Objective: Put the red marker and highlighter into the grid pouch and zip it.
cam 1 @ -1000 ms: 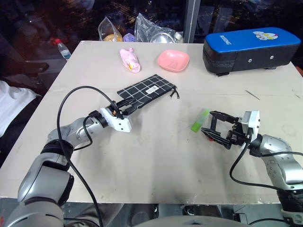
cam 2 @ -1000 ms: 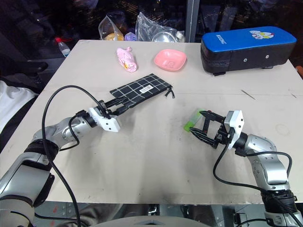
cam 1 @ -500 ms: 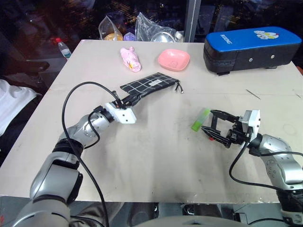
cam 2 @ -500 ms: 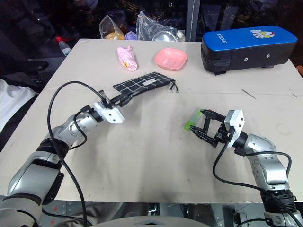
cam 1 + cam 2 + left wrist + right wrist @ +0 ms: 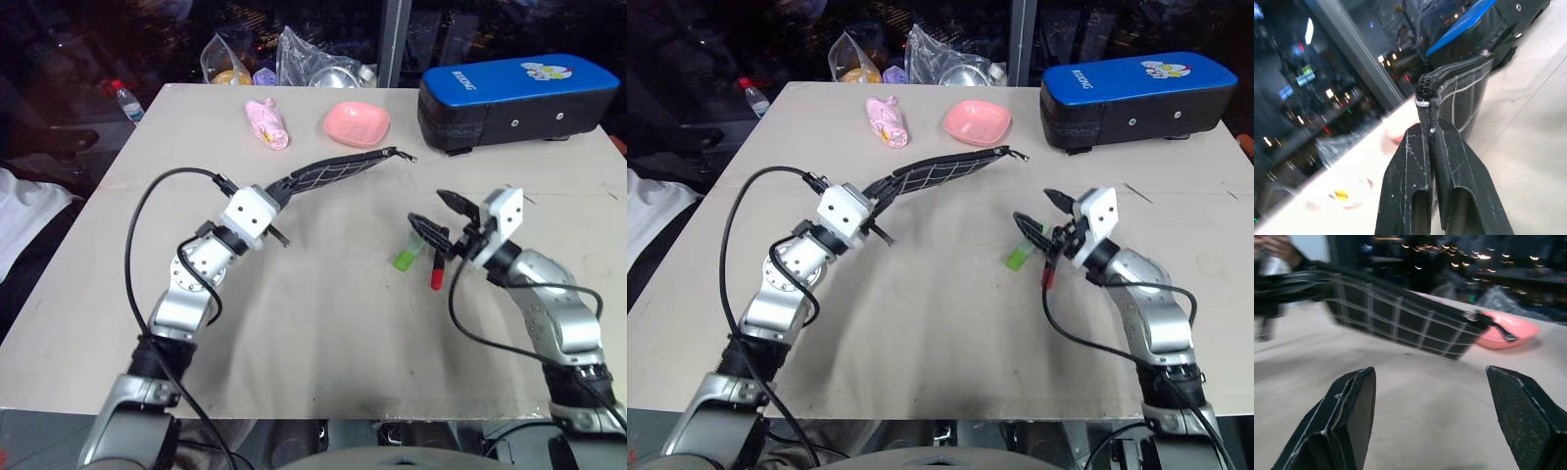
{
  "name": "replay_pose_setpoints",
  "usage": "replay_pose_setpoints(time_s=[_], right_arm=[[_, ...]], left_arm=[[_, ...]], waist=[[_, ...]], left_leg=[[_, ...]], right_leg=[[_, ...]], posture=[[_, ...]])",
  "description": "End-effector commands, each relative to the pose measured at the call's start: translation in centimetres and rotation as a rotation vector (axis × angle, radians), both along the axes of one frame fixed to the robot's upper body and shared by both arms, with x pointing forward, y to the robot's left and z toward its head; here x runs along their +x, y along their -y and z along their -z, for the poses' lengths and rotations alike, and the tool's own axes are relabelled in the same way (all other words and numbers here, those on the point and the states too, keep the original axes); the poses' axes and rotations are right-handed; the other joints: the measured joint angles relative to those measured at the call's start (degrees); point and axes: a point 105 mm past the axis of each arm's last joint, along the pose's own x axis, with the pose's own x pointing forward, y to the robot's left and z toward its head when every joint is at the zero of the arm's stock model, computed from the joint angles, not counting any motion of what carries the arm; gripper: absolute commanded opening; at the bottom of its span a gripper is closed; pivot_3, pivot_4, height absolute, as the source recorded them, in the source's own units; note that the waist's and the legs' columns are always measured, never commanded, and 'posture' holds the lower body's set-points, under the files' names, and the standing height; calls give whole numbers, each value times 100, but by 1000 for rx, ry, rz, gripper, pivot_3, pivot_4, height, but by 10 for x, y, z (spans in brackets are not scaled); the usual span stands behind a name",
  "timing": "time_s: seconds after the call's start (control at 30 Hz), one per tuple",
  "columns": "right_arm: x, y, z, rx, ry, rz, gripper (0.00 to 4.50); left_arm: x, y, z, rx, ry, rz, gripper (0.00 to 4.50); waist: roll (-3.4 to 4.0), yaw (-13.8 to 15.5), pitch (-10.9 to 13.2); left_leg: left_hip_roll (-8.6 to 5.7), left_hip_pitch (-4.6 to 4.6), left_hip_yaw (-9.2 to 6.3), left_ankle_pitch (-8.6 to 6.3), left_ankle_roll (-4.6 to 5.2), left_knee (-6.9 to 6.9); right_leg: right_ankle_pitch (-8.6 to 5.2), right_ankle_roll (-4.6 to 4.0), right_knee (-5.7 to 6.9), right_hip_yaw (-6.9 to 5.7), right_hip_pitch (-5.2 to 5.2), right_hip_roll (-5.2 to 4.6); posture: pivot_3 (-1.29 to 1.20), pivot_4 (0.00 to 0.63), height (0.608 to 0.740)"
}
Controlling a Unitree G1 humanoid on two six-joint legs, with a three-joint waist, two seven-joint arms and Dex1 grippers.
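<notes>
My left gripper [image 5: 275, 190] is shut on the near end of the grid pouch [image 5: 338, 171], a black fabric pouch with white grid lines. It holds the pouch off the table, stretched out toward the back right, with the zipper pull [image 5: 400, 154] at the far end. In the left wrist view the fingers [image 5: 1415, 161] pinch the pouch's edge [image 5: 1464, 93]. My right gripper [image 5: 429, 210] stands open and empty, a little above the table. Just beneath it lie the light green highlighter [image 5: 407, 257] and the red marker [image 5: 436, 275], red end nearest me. The right wrist view faces the raised pouch [image 5: 1400, 318].
A large blue-and-black case [image 5: 514, 98] stands at the back right. A pink bowl [image 5: 358, 123] and a pink wrapped item [image 5: 266, 124] lie behind the pouch. Clear plastic bags [image 5: 313, 67] sit at the back edge, and a bottle [image 5: 127, 100] off the left edge.
The left gripper shut on the pouch's end, rolled, and lifted it off the table toward the right. The right gripper rose and moved forward, still open, uncovering the red marker.
</notes>
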Motion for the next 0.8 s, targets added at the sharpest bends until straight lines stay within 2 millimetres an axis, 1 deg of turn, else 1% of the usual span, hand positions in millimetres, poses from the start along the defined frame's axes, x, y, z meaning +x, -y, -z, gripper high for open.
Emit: replay_pose_setpoints(time_s=[0.03, 0.13, 0.27, 0.33, 0.4, 0.57, 0.7, 0.8], right_arm=[[16, 1, -9, -57, -6, 104, 3606], [30, -2, -10, -116, -3, 122, 3606], [44, -10, -11, -221, 30, 88, 3606], [47, -13, -9, -345, 84, 50, 3606], [51, -13, -7, -425, 111, 42, 3606], [56, -18, -9, -454, 122, 11, 3606], [59, -19, -1, -511, 93, -18, 3606], [62, -19, 3, -511, 49, -35, 3606]], left_arm=[[-10, 8, -8, -50, -16, 2, 154], [-18, 16, 3, -55, -66, 27, 154], [-28, 25, 18, -46, -114, 65, 154], [-31, 27, 25, -18, -128, 76, 154], [-33, 27, 30, 7, -134, 74, 154], [-34, 26, 35, 26, -136, 64, 154], [-36, 28, 36, 28, -137, 68, 154], [-37, 27, 38, 31, -140, 66, 154]], waist=[[-1, 2, 0], [1, 22, -1], [1, -23, -1], [2, -38, 0], [2, -39, 0], [3, -67, 0], [3, -69, 0], [3, -68, 1]], left_leg=[[0, -1, -4, 1, -2, 0], [3, -4, -14, 7, -12, -4], [2, -1, -12, 8, -13, -7], [3, -2, -16, 8, -13, -8], [2, -2, -15, 8, -13, -12], [3, -1, -14, 8, -13, -13], [5, -1, -13, 8, -13, -13], [5, -1, -13, 8, -13, -13]], right_leg=[[0, 0, 0, -2, 0, 3], [-1, -2, 0, -11, 1, 14], [0, -2, -2, -2, 0, 14], [0, -2, -2, -5, 0, 14], [0, -2, -6, -3, -1, 14], [0, -3, -6, -3, -2, 14], [0, -2, -7, -2, -2, 13], [0, -3, -6, -3, -2, 13]], posture=[[0, 150, 740], [0, 150, 740], [0, 150, 740], [0, 150, 740], [0, 150, 740], [0, 150, 740], [0, 150, 740], [0, 150, 740]])
